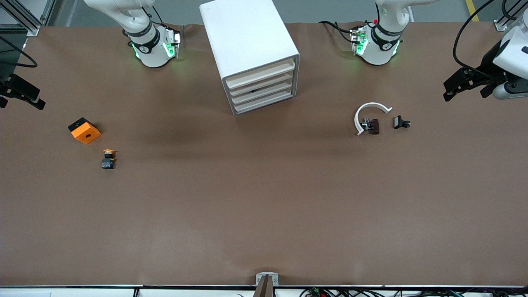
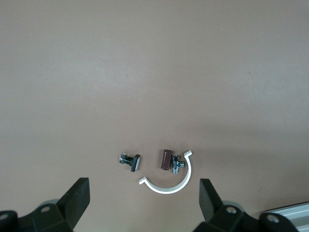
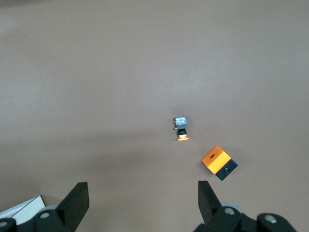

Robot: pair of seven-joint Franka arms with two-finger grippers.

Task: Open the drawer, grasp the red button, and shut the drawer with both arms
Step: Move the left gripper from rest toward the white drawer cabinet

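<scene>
White cabinet (image 1: 251, 53), four shut drawers (image 1: 263, 90).

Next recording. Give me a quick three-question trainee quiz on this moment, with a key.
1. True or false: every drawer of the white cabinet is shut.
2. Which lies nearer to the front camera: A, the orange cube, or B, the yellow-capped button?
3. Fill in: the left gripper and the right gripper both have their fingers ____.
Key: 1 true; 2 B; 3 open.
</scene>
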